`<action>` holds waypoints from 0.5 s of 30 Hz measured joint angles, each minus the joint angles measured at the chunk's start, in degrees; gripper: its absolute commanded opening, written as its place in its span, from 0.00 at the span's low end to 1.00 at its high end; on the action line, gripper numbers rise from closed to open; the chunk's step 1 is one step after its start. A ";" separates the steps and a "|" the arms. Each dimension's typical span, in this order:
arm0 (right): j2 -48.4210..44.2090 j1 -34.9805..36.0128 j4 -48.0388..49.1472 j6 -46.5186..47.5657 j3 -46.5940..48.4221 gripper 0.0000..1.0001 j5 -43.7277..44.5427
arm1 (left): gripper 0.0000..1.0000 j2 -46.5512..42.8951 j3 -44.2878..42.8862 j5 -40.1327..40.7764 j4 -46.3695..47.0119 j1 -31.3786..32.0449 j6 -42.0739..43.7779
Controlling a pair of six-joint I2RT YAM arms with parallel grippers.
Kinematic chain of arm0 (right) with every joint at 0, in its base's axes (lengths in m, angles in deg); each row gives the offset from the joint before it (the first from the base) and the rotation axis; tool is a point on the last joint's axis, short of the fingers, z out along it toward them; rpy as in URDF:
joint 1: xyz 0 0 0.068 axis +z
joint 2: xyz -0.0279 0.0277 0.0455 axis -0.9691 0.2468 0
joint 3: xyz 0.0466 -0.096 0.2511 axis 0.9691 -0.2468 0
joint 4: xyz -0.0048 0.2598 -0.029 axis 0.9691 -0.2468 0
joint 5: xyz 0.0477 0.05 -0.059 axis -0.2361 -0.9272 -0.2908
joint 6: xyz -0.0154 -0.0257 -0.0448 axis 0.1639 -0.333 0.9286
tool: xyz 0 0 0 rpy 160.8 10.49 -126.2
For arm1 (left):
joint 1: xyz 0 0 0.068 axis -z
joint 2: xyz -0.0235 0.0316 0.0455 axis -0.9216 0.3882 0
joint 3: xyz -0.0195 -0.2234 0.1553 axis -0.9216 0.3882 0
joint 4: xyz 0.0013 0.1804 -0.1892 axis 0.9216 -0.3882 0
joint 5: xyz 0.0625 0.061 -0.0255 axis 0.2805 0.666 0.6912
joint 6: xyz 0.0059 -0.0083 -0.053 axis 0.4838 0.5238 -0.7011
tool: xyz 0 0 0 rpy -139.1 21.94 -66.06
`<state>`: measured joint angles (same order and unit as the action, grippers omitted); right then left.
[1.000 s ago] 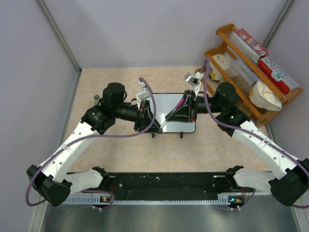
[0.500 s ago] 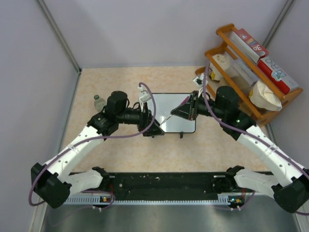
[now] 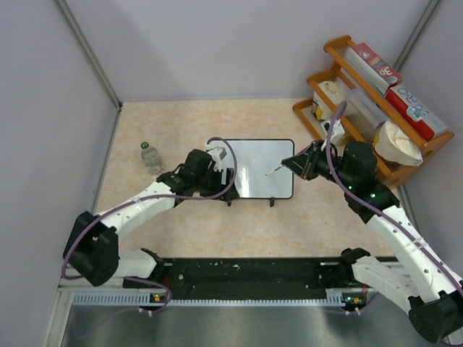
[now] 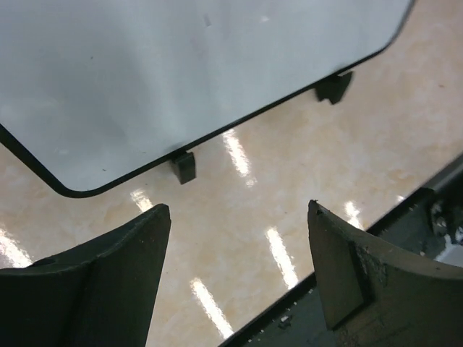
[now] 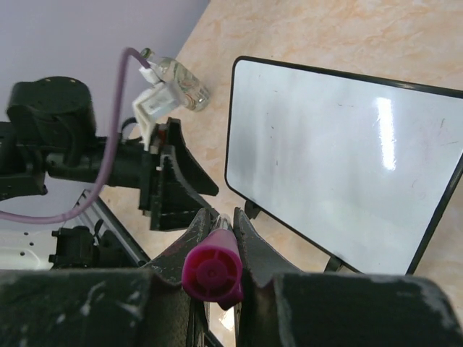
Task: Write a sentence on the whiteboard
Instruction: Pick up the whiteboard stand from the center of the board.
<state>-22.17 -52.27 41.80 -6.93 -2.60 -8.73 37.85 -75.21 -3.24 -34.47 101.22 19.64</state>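
Observation:
The whiteboard [image 3: 257, 160] lies flat in the middle of the table, glossy white with a thin black frame and two small feet at its near edge. Its face is blank and the sentence does not show in any view. My left gripper [image 3: 226, 182] is open and empty at the board's near left corner; the left wrist view shows its gap [image 4: 237, 211] over bare table below the board's edge [image 4: 181, 72]. My right gripper [image 3: 295, 165] is shut on a magenta-capped marker [image 5: 212, 273] at the board's right edge. The marker [image 3: 277, 170] points over the board [image 5: 340, 166].
A small clear bottle [image 3: 150, 156] stands left of the board, also in the right wrist view [image 5: 177, 76]. A wooden shelf [image 3: 376, 101] with boxes and packets fills the back right corner. Grey walls close the left and back sides. A black rail [image 3: 246, 275] runs along the near edge.
The left gripper has come down at the board's near left corner, and the right gripper with the marker has drawn away to its right edge. The bottle is now uncovered.

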 measured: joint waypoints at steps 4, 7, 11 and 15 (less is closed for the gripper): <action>0.39 -0.07 -0.11 0.02 -0.42 0.00 0.37 | 0.78 6.62 0.02 8.07 -1.03 2.97 -2.34; 0.98 -0.11 -0.17 0.04 -0.42 0.00 0.39 | 0.75 11.37 0.04 13.40 -1.05 6.49 -3.78; 1.29 -0.13 -0.33 0.15 -0.66 0.00 0.37 | 0.61 14.95 0.42 18.25 -0.24 9.07 -5.09; 1.33 -0.57 -0.74 0.20 -0.66 0.00 0.37 | 0.52 16.39 0.57 22.01 0.70 9.35 -6.25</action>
<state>-20.83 -52.84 41.06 -6.73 -3.26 -8.36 54.24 -74.65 18.77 -33.77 110.58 13.39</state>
